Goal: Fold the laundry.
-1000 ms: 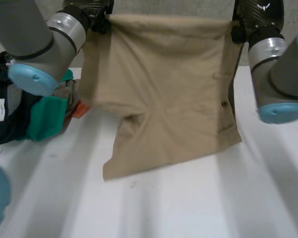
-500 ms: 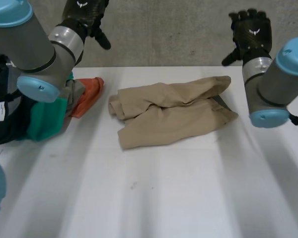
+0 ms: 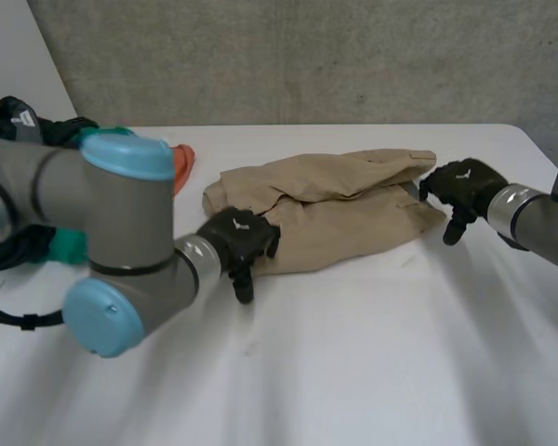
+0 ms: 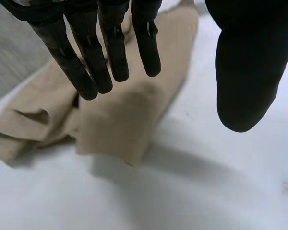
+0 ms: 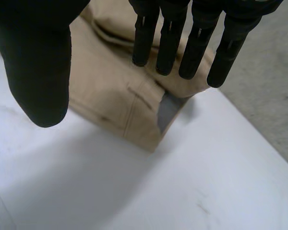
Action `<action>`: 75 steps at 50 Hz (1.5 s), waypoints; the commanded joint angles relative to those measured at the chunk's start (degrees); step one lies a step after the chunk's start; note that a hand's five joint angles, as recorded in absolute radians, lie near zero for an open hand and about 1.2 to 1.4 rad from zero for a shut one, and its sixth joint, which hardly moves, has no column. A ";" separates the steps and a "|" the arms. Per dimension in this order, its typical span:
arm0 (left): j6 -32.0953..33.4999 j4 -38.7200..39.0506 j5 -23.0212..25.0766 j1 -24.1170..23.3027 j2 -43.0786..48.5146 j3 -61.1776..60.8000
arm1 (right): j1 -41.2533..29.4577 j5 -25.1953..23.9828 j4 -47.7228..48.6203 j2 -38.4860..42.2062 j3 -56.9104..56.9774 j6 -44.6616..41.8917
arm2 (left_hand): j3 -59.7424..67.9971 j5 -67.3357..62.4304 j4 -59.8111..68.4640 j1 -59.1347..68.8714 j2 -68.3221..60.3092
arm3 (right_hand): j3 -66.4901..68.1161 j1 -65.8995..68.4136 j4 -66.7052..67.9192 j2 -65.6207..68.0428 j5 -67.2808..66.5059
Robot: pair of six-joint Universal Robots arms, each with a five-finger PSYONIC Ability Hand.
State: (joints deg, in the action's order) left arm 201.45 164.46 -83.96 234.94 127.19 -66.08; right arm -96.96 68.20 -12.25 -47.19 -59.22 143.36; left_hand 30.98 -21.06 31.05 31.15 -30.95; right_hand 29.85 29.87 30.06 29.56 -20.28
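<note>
Cloth [image 3: 335, 209], beige, lying crumpled on tabletop [image 3: 353, 372], left hand [image 3: 237, 237] at one end, right hand [image 3: 460, 186] at other, fingers straight, holding nothing.

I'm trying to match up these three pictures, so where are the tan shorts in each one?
Head view: tan shorts lie crumpled mid-table, between the left hand and the right hand.
Left wrist view: tan shorts lie beneath the left hand's straight fingertips.
Right wrist view: tan shorts lie beneath the right hand's straight fingertips.
Shared landmark: the white table under the shorts.
</note>
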 commanded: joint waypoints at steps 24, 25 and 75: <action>6.06 -1.16 -10.70 -1.68 20.38 25.83 | -2.71 0.36 16.20 18.27 15.10 0.78 | 35.36 -35.28 35.30 35.20 -35.39 | 34.75 34.73 34.54 35.03 -34.31; 6.24 -1.16 -10.79 -1.76 20.21 25.92 | -2.71 0.36 16.55 18.27 15.10 0.96 | 40.41 -40.33 40.34 40.24 -40.43 | 40.98 40.97 40.77 41.27 -40.55; -16.68 15.88 -2.97 12.82 -0.79 48.23 | -11.06 18.37 36.83 -10.20 15.36 17.13 | 49.02 -48.94 48.95 48.85 -49.05 | 50.15 50.13 49.94 50.44 -49.72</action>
State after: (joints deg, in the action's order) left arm 191.87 169.69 -85.59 246.43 126.27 -29.04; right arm -106.33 81.18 6.22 -58.76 -48.78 159.16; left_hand 67.93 -57.87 68.65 65.05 -68.52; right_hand 67.73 61.96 68.55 66.48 -57.77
